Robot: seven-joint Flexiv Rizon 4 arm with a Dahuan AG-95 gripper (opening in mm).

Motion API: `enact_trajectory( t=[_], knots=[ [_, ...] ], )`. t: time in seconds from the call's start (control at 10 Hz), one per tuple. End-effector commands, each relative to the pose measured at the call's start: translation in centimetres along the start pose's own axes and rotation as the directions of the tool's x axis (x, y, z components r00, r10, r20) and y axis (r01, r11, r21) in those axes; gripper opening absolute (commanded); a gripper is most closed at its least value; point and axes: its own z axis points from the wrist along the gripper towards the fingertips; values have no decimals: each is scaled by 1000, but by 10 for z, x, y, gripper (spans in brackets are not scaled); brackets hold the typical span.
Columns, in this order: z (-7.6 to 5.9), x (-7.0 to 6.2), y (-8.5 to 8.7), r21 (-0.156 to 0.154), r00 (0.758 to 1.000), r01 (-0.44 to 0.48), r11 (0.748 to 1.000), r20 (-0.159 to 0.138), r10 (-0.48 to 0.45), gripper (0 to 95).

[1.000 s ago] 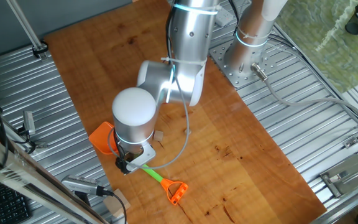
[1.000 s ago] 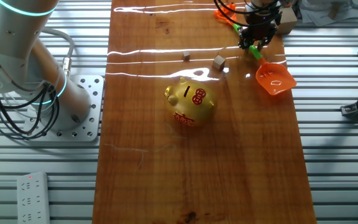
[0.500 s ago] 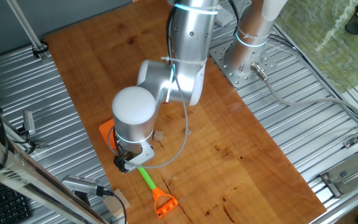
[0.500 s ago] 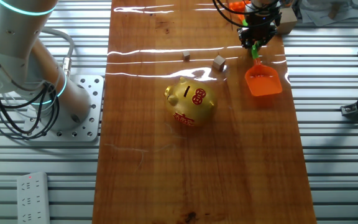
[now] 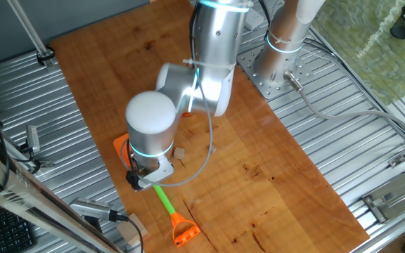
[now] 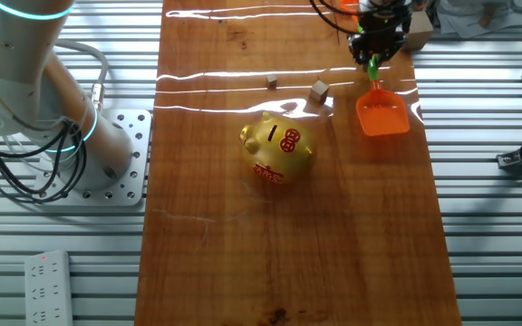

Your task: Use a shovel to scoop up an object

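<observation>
The shovel lies low over the table with my gripper (image 6: 372, 56) shut on its green shaft (image 6: 372, 72). Its orange scoop blade (image 6: 383, 116) points away from the gripper, to the right of the tiny pale tan cube (image 6: 319, 90) and apart from it. In the one fixed view the gripper (image 5: 146, 180) is mostly hidden under the wrist. The green shaft (image 5: 164, 200) and the orange D-loop (image 5: 184, 230) stick out below it, a sliver of the blade (image 5: 121, 146) shows at the left, and the cube (image 5: 180, 152) sits just right of the wrist.
A gold pig figurine (image 6: 277, 148) stands mid-table, close to the cube. A smaller dark brown bit (image 6: 271, 82) lies left of the cube. A wooden block (image 6: 416, 32) sits behind the gripper at the table edge. Ribbed metal surrounds the wooden board (image 6: 288, 254).
My gripper has turned the shovel: the blade swung from angled outward to pointing straight out from the gripper, the D-loop swung the opposite way. The gripper shifted slightly. The cube has not moved.
</observation>
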Motion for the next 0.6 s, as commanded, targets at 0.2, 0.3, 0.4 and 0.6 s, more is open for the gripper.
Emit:
enact_trajectory(
  t=[0.2, 0.3, 0.4, 0.6],
  knots=[
    [-39, -1, 1, 3, 997, -72, 997, 15, 72, 0],
    [-51, -2, 3, 2, 992, -127, 992, 23, 127, 0],
    [-57, -2, 3, 4, 989, -144, 990, 24, 144, 0],
    [-66, -1, 5, 2, 979, -201, 980, 37, 200, 0]
  ],
)
